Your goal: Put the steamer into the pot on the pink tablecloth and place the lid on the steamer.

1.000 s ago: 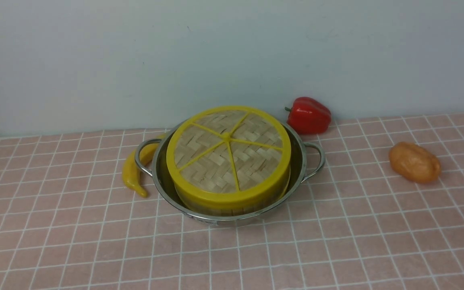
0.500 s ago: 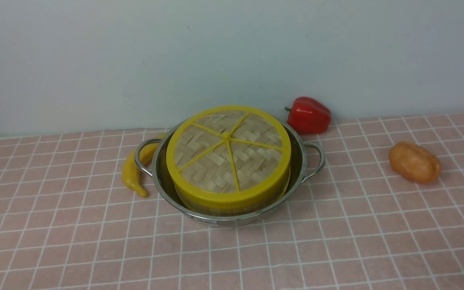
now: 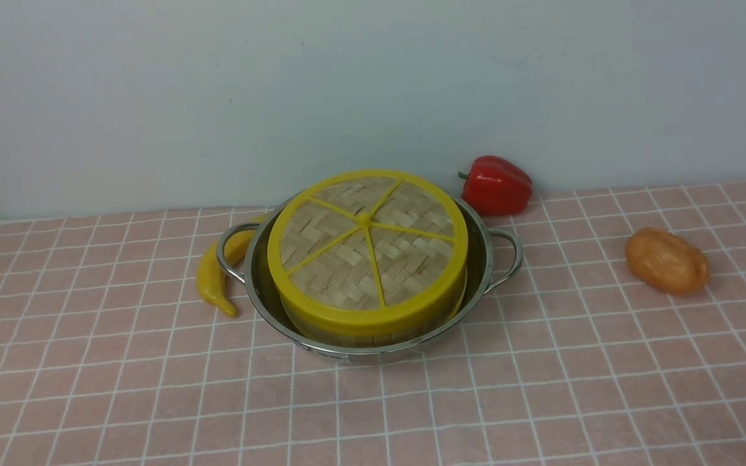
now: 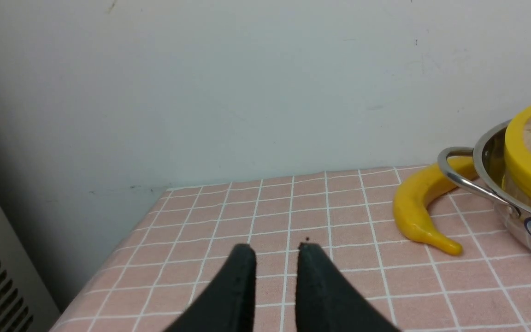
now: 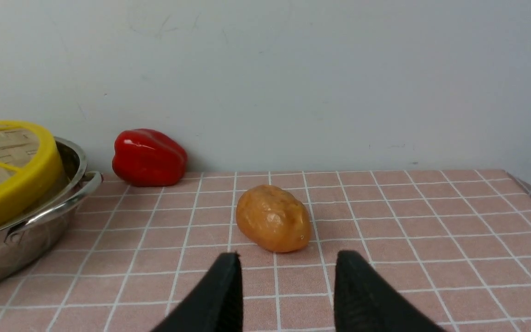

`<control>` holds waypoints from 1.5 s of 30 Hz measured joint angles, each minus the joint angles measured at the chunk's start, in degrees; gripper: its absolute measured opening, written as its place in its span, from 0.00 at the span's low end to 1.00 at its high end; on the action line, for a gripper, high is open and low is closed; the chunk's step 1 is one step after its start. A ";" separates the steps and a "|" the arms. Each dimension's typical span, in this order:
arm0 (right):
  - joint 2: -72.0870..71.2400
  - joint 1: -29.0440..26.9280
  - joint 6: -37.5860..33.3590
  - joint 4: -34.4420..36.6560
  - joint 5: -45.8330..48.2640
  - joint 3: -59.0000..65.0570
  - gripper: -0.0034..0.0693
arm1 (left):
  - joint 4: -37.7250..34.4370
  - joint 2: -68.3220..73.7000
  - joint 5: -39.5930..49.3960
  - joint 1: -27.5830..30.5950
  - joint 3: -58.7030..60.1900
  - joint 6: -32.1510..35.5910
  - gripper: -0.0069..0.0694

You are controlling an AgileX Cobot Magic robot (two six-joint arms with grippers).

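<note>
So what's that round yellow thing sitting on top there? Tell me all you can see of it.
That is the lid: a flat round disc of woven pale bamboo strips, framed by a thick yellow plastic-looking rim, with five yellow spokes meeting at its centre. It lies closed on the steamer, slightly tilted toward the camera, inside the pot. Only the steamer touches it; no gripper is near it.

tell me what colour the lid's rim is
Yellow, as are the spokes of the lid; clearest in the front view.

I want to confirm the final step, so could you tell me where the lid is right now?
In the front view, the lid sits on the steamer inside the pot, mid-cloth.
</note>
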 joint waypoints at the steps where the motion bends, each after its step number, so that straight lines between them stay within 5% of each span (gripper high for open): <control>1: 0.00 0.00 0.00 0.34 0.17 0.00 0.39 | 0.00 0.00 0.00 0.00 0.00 -0.05 0.27; 9: 0.00 0.00 -0.14 1.23 1.20 0.00 0.24 | 0.00 0.00 0.00 0.00 0.00 -0.05 0.29; 45: 0.00 0.00 -0.14 1.23 1.20 0.00 0.37 | 0.00 0.00 0.00 0.00 0.00 -0.05 0.36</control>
